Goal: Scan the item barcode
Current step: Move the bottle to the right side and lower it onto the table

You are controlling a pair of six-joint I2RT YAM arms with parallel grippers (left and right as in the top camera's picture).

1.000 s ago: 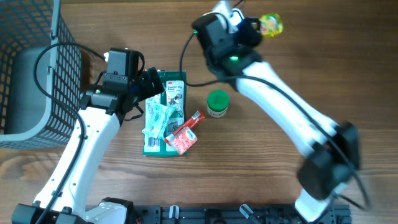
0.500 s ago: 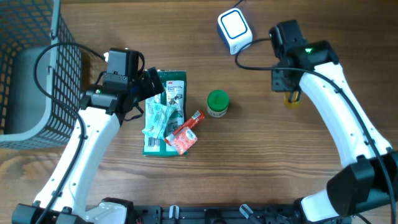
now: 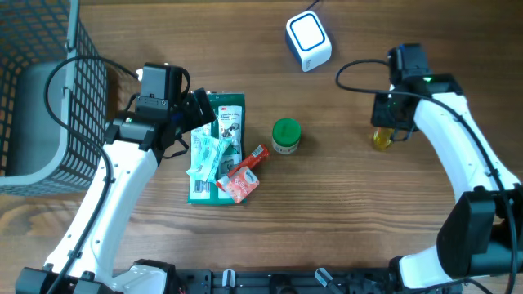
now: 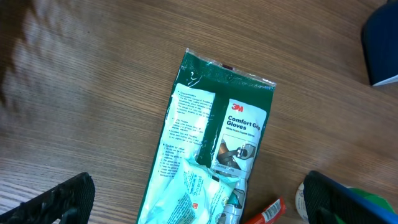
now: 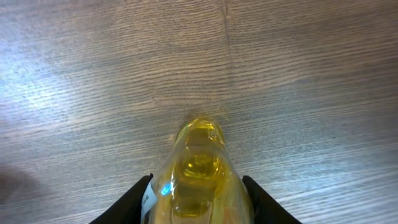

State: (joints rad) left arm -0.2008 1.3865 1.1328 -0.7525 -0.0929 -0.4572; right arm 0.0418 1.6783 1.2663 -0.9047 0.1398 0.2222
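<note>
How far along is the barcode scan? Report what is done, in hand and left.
Done, probably: a second ago the right gripper held the yellow bottle by the scanner; whether it read is not shown. In hand: the bottle, gripped, now over the right side of the table. Left, it seems: glove pack, pale packet, red packet and green-lidded jar, lying by the open left gripper.

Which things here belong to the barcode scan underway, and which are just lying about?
In the job: yellow bottle, held in the right gripper; white scanner.
Lying about: 3M glove pack; clear packet on it; red sachet; green-lidded jar; wire basket.
</note>
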